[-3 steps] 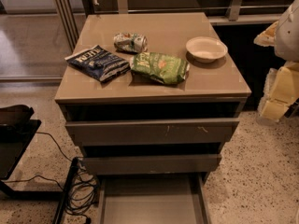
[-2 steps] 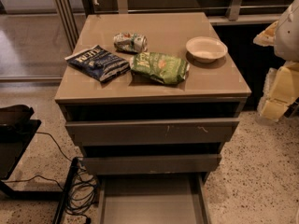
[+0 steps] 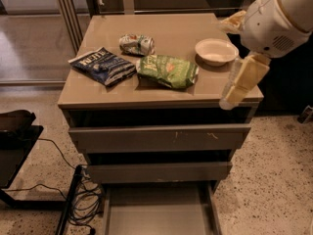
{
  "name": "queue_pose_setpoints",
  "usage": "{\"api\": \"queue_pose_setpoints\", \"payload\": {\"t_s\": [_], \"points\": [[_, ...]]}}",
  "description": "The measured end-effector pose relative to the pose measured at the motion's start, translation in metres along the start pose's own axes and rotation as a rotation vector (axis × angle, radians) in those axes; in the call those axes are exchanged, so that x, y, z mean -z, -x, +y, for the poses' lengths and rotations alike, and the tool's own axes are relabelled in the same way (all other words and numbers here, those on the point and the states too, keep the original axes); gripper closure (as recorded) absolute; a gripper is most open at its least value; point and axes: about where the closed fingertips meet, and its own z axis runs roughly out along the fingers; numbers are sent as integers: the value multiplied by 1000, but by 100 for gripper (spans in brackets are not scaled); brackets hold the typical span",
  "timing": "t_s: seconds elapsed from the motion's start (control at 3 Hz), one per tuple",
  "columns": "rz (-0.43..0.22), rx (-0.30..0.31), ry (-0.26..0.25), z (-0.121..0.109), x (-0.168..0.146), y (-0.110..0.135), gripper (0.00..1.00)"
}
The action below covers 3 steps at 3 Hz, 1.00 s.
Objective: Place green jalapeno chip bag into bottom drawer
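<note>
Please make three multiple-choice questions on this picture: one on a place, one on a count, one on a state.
1. Where lies the green jalapeno chip bag? A on the floor; B on the cabinet top; C on a chair.
2. How many things lie on that top? A two; B four; C six.
3. The bottom drawer is: A pulled out; B shut; C removed.
1 B: it lies between dark blue chip bag and white bowl.
2 B: two bags, crushed can, bowl.
3 A: its floor shows.
The gripper hangs by the front corner near the bowl, apart from the bag.
</note>
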Motion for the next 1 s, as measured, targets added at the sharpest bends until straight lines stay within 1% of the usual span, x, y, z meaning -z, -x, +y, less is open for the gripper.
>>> {"api": "queue_pose_setpoints", "payload": {"t_s": [0.33,0.67,1.0], "points": [[-78,20,-4,-31,-33,36,0],[-80,25,-1,-30,-35,39,0],[-84,38,-14,-29,-34,43,0]]}}
